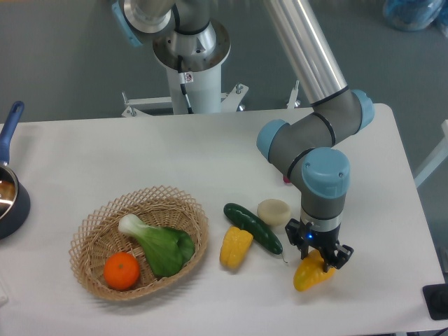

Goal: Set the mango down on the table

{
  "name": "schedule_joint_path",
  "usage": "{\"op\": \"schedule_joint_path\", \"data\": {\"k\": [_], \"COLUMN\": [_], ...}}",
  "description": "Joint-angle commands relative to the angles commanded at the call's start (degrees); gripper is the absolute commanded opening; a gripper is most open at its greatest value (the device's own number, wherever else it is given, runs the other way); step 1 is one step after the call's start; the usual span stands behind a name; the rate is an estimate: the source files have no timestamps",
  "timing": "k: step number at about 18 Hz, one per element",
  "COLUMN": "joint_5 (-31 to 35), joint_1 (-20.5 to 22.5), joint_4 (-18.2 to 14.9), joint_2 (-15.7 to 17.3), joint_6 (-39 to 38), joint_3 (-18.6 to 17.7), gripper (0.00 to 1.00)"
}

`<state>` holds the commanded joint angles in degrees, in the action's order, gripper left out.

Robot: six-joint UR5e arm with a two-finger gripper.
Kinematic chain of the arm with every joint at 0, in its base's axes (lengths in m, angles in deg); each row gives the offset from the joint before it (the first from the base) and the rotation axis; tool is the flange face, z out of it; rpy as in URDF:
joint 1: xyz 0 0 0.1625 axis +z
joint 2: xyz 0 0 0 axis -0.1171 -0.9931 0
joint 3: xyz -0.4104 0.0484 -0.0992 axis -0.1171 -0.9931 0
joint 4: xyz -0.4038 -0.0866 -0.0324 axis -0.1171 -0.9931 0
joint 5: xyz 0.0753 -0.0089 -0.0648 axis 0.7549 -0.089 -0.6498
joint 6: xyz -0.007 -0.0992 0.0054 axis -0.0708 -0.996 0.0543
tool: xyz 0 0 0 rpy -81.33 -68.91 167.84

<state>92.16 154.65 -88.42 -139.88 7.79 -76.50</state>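
**White tabletop, grey floor, mango low at the right**

White and matte, the table fills most of the view, its far edge straight and its far right corner rounded. Beyond it lies a dull grey floor, where the robot's white pedestal stands at about 12 o'clock on a metal base plate. A blue bundle sits at the top right corner of the view, too cropped to identify.

Towards 4 o'clock on the tabletop, the gripper points down at a slight tilt, its two dark fingers clamped on the upper end of the mango. The fruit tilts, its lower end at or just above the white surface; contact cannot be judged.

Just beside it, towards 9 o'clock, lie a dark green cucumber, a yellow corn cob touching or nearly touching the cucumber, and a pale round block at the cucumber's far side. A small pink object peeks out behind the arm's elbow.

At 8 o'clock a woven basket holds a bok choy and an orange. At the 9 o'clock edge, a dark blue pan is partly cut off by the frame, its handle pointing away.
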Motion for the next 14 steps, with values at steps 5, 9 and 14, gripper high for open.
{"op": "schedule_joint_path", "data": {"k": [5,9,14], "joint_5": [0.0,0.0,2.2], "joint_1": [0.0,-0.1,1.1], "joint_4": [0.1,0.0,-1.0], "joint_2": [0.6,4.9,10.1], "joint_6": [2.2,2.1,4.0], "joint_3": [0.3,1.7,6.0], "gripper": [0.99,1.0,1.0]}}
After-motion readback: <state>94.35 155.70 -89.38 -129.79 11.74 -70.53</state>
